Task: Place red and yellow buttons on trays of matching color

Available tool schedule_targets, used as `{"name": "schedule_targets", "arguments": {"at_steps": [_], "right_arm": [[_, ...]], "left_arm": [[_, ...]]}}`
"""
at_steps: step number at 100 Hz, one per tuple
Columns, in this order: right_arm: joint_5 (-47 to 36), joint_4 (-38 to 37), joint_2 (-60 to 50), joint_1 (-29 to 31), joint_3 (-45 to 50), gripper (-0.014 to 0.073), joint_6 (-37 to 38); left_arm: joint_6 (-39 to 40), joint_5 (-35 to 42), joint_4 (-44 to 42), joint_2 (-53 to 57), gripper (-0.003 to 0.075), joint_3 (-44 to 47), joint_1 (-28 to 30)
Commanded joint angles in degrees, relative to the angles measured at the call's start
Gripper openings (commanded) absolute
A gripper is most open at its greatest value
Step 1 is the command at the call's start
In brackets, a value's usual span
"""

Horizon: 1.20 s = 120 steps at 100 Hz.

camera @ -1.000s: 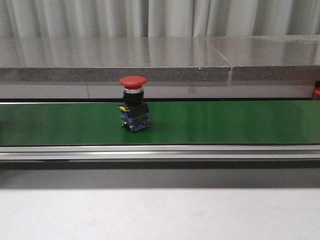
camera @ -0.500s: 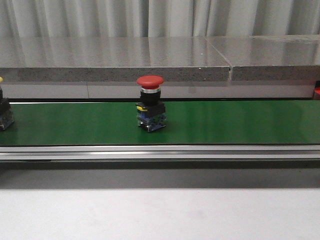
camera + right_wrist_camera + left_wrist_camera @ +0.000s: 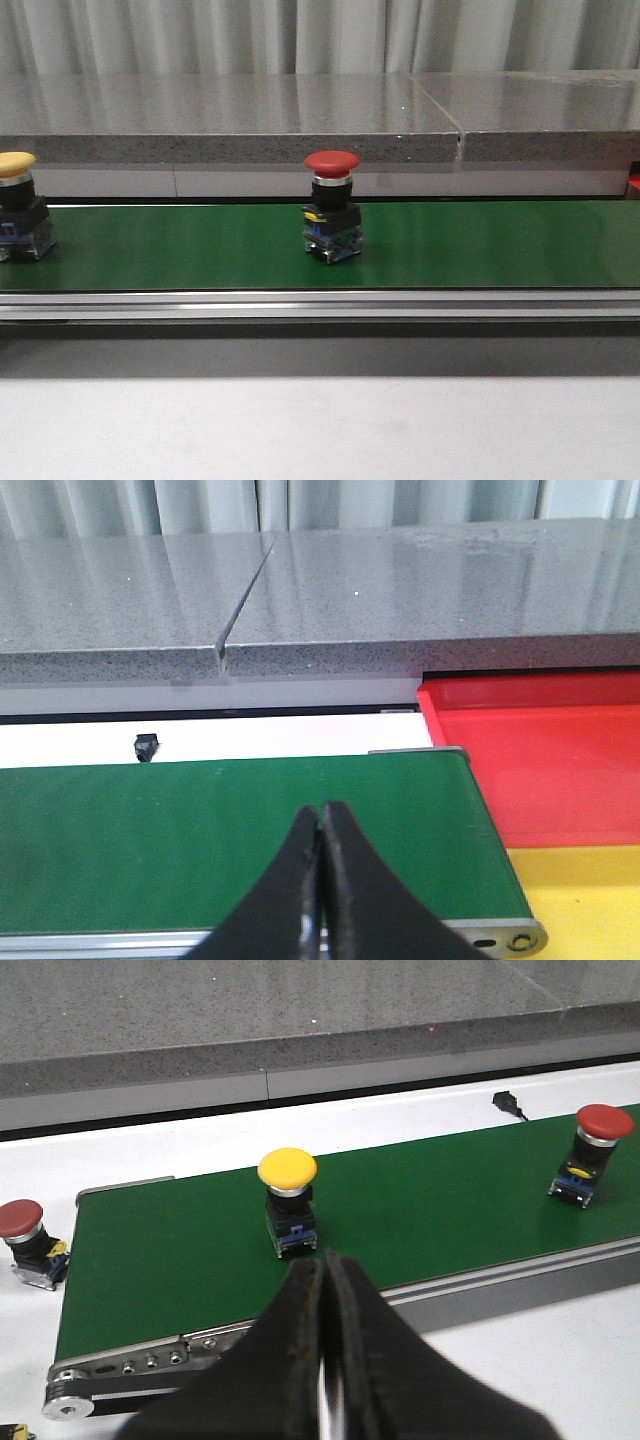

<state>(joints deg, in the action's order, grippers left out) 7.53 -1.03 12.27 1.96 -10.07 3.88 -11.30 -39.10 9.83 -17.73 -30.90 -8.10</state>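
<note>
**Buttons ride the belt while both claws wait clenched**

While nothing is yet in hand, the layout explains itself from the left end of the line onward. Off the belt's left end, a spare red button (image 3: 24,1235) stands on the white bench (image 3: 180,1150), outside the feed, so it is probably not the next pick. On the green conveyor belt (image 3: 480,245) near its left end the yellow button (image 3: 18,218) stands upright on its contact block, cap up, which leaves the body free for a side grasp. The left claw (image 3: 326,1290) hangs just in front of it, fingers pressed together and holding nothing; it would need to release before closing on the body. Further along, near the belt's middle, the red button (image 3: 332,215) stands upright too, well apart from the yellow one. At the right end, the right claw (image 3: 321,830) hovers over the belt, likewise clenched and empty. Just beyond the belt end lie the red tray (image 3: 540,750) and, nearer the robot, the yellow tray (image 3: 590,900), placed where buttons arrive, so that arm looks best stationed for drops.
</note>
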Motion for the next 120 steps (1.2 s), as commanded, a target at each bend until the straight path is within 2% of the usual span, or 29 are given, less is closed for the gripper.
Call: {"name": "schedule_targets", "arguments": {"at_steps": [1,27,55,65,84,91,96,120], "right_arm": [[-3.6,-0.4,4.9,0.0,-4.9,-0.0067,-0.3],[4.0,-0.6,17.1,-1.0,-16.6,-0.0065,-0.3],[16.0,-0.6,28.8,-9.3,-29.5,-0.0050,-0.4],[21.1,-0.5,34.1,-12.2,-34.0,0.0066,-0.4],[27.5,-0.5,43.5,-17.3,-41.4,0.0524,-0.4],[29.4,0.1,46.5,-18.8,-44.1,0.0627,-0.4],[30.4,1.0,48.5,-19.7,-45.8,0.0655,-0.4],[39.0,2.3,57.7,-23.3,-55.3,0.0656,-2.3]], "left_arm": [[0.5,4.1,1.1,-0.6,-0.0021,-1.5,-0.4],[0.5,4.1,1.1,-0.6,-0.0021,-1.5,-0.4],[0.5,4.1,1.1,-0.6,-0.0021,-1.5,-0.4],[0.5,4.1,1.1,-0.6,-0.0021,-1.5,-0.4],[0.5,4.1,1.1,-0.6,-0.0021,-1.5,-0.4],[0.5,4.1,1.1,-0.6,-0.0021,-1.5,-0.4],[0.5,4.1,1.1,-0.6,-0.0021,-1.5,-0.4],[0.5,4.1,1.1,-0.6,-0.0021,-1.5,-0.4]]}}
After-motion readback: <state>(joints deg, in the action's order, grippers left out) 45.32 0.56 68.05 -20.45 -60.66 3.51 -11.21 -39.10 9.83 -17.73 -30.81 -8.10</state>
